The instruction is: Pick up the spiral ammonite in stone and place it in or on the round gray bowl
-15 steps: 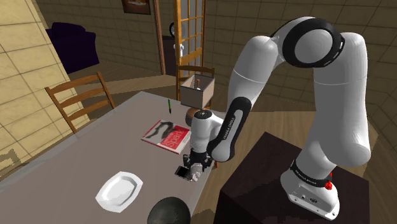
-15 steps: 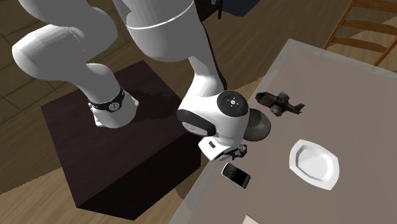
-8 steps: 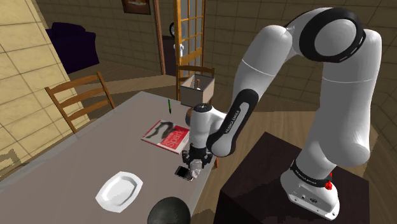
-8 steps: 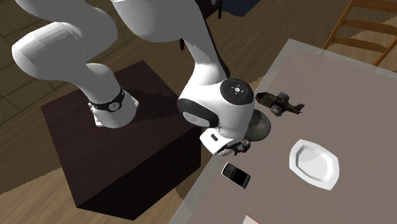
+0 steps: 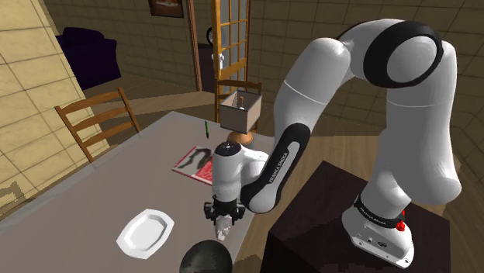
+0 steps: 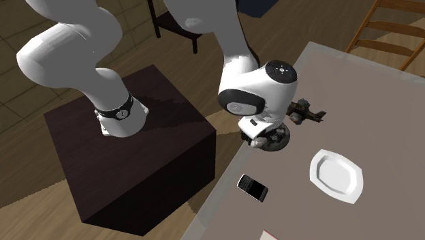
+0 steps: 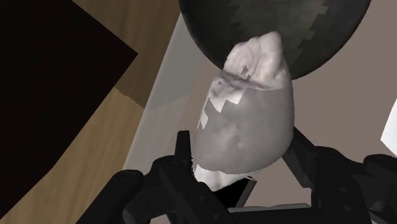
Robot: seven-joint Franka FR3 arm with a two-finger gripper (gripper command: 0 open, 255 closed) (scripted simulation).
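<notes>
**ammonite in the hand, at the edge of the bowl**

the hand (image 7: 245, 162) is closed on the ammonite (image 7: 245, 121), a pale grey lump of stone clasped between the two black fingers (image 7: 184, 153) and lifted clear of the desk (image 7: 356, 95). seen along the fingers, the stone's far tip overlaps the near rim of the round bowl (image 7: 280, 25), which is drawn dark grey, almost black.

in the shoulder view the hand (image 5: 223, 219) hangs just above the bowl (image 5: 203, 257), with the ammonite (image 5: 223, 230) pointing down at it. the second exterior view puts the hand (image 6: 262, 140) over the bowl's (image 6: 280, 140) rim, near the desk's edge by the stand (image 6: 129, 163).

the step in hand looks like the carry to the bowl, nearly done. the next move probably calls for a short shift toward the bowl's middle, a small descent, then parting the fingers so the stone drops inside rather than tipping off the rim.

the desk (image 5: 116, 178) is plain grey-brown. on it lie a white plate (image 5: 145, 231), a dark phone (image 6: 253, 188), a small dark figure (image 6: 306, 111), a red magazine (image 5: 203, 165) and a table lamp (image 5: 239, 111). beyond stand a wooden chair (image 5: 97, 120), a glazed wooden door (image 5: 230, 39) and tiled walls.
</notes>
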